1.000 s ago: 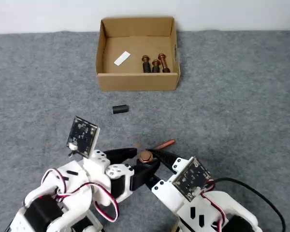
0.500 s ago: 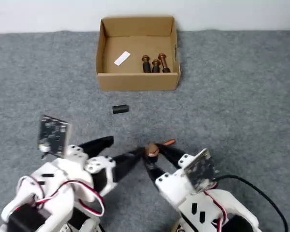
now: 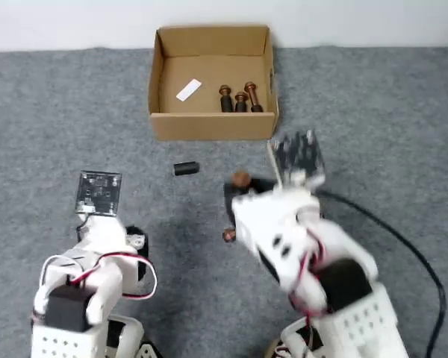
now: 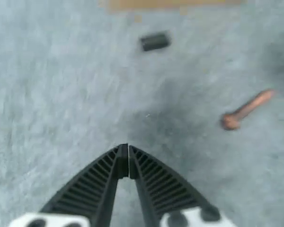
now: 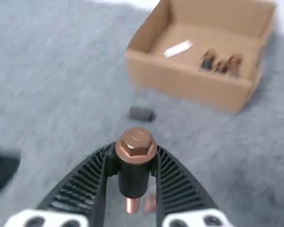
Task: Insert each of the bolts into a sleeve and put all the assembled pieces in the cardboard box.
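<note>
Boxing step: my right tool (image 5: 132, 153) clamps a sleeved bolt (image 5: 134, 165).
Next: clear the cardboard box (image 3: 209, 127) wall, upper centre, then release.

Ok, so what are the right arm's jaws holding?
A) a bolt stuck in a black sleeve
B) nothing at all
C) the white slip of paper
A: in the right wrist view the copper bolt sits inside a black sleeve, and the right jaws are clamped on that sleeve from both sides.
</note>
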Robot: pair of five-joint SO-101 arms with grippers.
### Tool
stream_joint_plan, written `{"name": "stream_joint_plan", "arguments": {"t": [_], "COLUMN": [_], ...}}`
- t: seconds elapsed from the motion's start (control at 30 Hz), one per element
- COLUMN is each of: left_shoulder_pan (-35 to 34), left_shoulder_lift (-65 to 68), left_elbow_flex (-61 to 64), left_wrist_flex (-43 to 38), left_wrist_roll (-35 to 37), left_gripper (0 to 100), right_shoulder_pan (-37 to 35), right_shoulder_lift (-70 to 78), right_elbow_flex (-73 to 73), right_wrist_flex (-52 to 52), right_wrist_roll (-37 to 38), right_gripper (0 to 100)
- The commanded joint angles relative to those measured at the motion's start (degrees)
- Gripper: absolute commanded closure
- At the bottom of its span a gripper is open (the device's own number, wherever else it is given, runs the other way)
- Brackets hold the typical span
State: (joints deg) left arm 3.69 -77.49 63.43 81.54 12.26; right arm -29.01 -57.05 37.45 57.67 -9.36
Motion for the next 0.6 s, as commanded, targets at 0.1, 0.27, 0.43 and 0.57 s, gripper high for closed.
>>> {"name": "stream_joint_plan", "arguments": {"t": [0.1,0.27,0.43,0.57], "left_shoulder_pan": [-5.8,-5.8,-6.1,-6.2], "left_shoulder_lift": [-0.4,-0.4,-0.4,-0.4], "left_elbow_flex": [14.7,28.2,28.3,29.4], "left_wrist_flex": [-20.0,-32.4,-32.8,-34.0], "left_wrist_roll": [-2.3,-2.2,-1.9,-1.9], "left_gripper": [100,100,99,99], "right_shoulder_pan": [7.4,8.9,9.0,10.5], "right_shoulder_lift": [17.5,29.9,42.2,52.7], "right_elbow_flex": [-7.1,-9.9,-18.2,-26.5], "right_wrist_flex": [-24.2,-38.1,-42.6,-45.2], "right_wrist_roll": [5.7,7.5,7.6,7.7], "right_gripper": [99.1,99.1,99.1,99.1]}}
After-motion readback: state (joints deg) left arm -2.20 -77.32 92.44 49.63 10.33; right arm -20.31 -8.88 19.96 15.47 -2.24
